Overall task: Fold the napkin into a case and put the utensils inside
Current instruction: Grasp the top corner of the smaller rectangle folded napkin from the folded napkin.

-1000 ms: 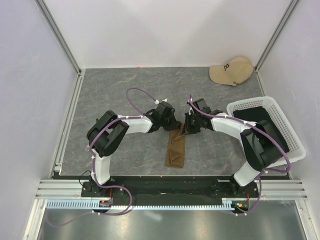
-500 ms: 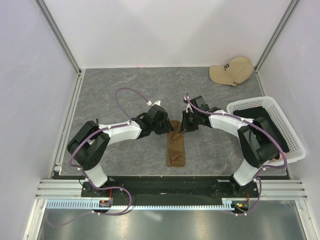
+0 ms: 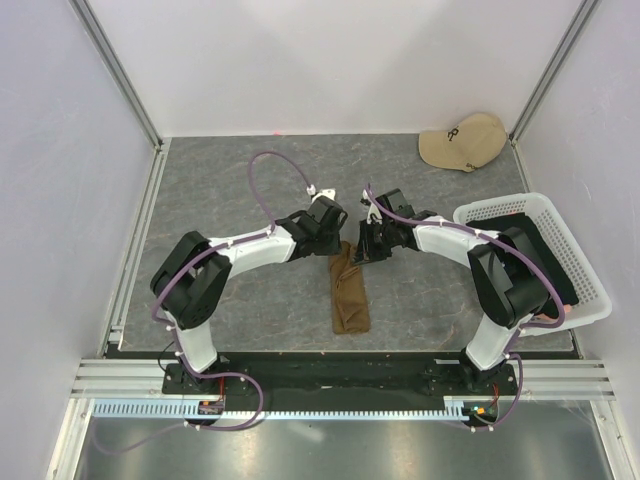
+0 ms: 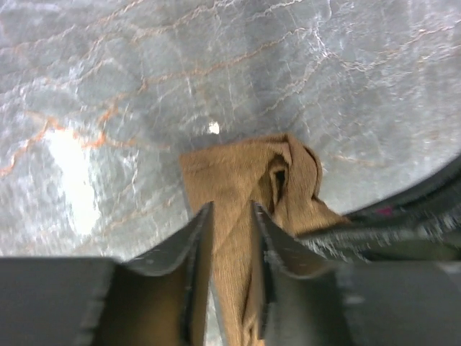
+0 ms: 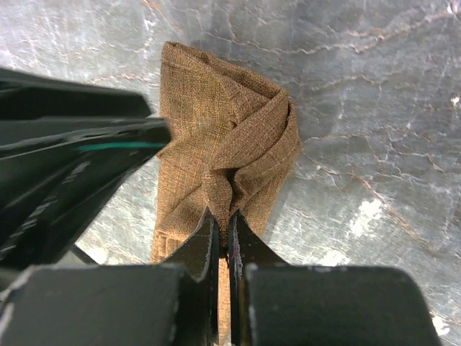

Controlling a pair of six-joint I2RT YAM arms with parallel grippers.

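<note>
The olive-brown napkin lies as a narrow folded strip on the grey table, between the two arms. My right gripper is at its far end, shut on a raised fold of the cloth; the pinch shows in the right wrist view. My left gripper is at the same end from the left. Its jaws stand a narrow gap apart over the napkin, with cloth showing between them. The far end of the cloth is bunched and creased. No utensils are in view.
A beige cap lies at the back right. A white mesh basket holding black fabric stands at the right. The left gripper's black body crowds the right wrist view. Walls enclose the table.
The left gripper pulled back to the left from the napkin's far end, then returned to it. The right gripper stayed at that end, shifting slightly toward the left arm.
</note>
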